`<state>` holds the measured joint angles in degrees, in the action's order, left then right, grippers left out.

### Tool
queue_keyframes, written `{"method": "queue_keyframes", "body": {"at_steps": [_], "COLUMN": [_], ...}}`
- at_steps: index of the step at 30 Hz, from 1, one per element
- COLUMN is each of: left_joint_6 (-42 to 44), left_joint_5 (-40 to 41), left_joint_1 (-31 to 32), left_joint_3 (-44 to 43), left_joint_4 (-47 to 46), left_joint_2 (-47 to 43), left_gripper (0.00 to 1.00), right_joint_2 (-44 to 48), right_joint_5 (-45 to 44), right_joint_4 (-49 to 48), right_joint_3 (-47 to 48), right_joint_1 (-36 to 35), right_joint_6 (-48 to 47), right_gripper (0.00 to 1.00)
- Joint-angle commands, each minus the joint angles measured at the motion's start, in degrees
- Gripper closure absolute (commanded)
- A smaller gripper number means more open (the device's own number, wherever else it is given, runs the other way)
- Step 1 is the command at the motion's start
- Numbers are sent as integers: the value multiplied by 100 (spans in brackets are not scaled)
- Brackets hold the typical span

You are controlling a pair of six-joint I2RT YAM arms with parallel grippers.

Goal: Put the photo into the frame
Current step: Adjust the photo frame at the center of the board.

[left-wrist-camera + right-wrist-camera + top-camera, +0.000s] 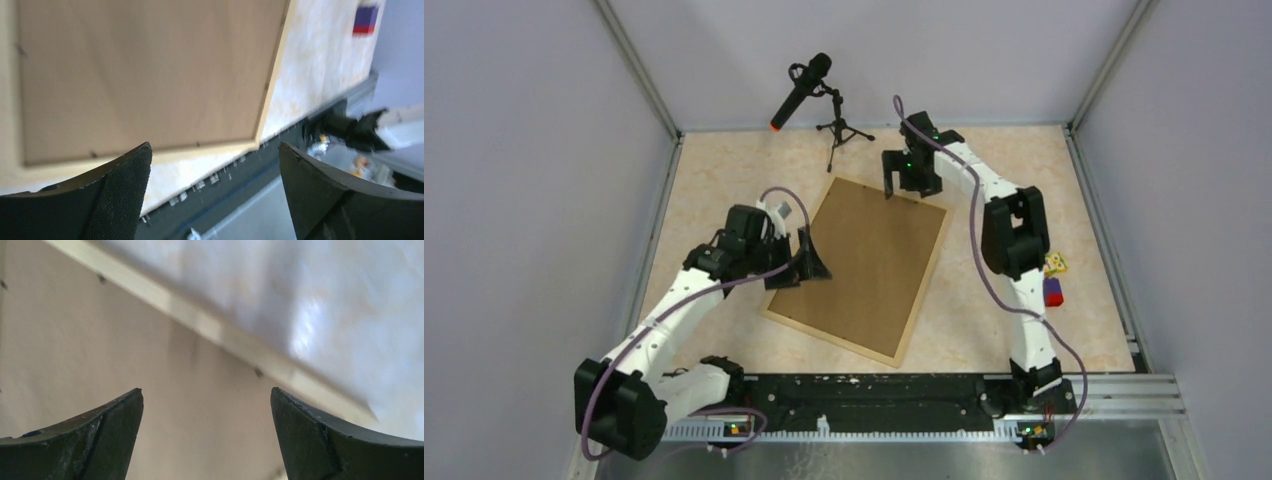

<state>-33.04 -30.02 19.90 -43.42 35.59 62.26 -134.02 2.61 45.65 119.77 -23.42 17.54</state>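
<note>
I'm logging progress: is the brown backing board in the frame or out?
In. The backing board lies flat inside the frame, wood rim showing around it. The photo is not visible.

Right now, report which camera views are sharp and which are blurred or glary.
Top external view: sharp, evenly lit, the backing board shows clean edges. Left wrist view: smeared by blur, the frame edge soft. Right wrist view: blurred too, with pale bluish glare washing out the table.
</note>
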Motion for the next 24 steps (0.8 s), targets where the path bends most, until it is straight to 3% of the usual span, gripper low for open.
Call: {"method": "queue_keyframes", "body": {"at_steps": [1,3,5,8,10,12,15,22,24], "left_joint_6": [837,931,962,1028,1180,1319,1317,1314,1265], "left_joint_5": [1803,2389,2386,1604,963,593,66,735,876], "left_joint_1": [-96,-200,-489,-1153,-1485,-1568,-1515,-1139,-966], "left_joint_3": [-839,-924,-1071,-1428,-1656,-1734,-1372,-824,-588], "left_joint_4": [-114,-554,-873,-958,-940,-938,-1252,-849,-831], "left_joint_2": [-68,315,916,1997,2651,3072,3116,2986,2909], "left_gripper": [1,1,1,4,15,24,28,48,59], "right_joint_2": [2141,2852,3391,3992,4141,4036,3804,3351,3330], "right_joint_5": [-565,-136,414,1177,1535,1773,1950,1881,1626], "right_joint_4": [244,-122,-477,-1189,-1523,-1667,-1898,-1849,-1683], "right_joint_3": [-1640,-2767,-3738,-4945,-5424,-5619,-5766,-5573,-5470], "right_joint_1": [268,443,662,947,1055,1063,1057,1054,1059], "right_joint_6": [20,189,487,792,914,939,988,917,850], "right_gripper": [4,5,10,18,23,28,33,39,41]}}
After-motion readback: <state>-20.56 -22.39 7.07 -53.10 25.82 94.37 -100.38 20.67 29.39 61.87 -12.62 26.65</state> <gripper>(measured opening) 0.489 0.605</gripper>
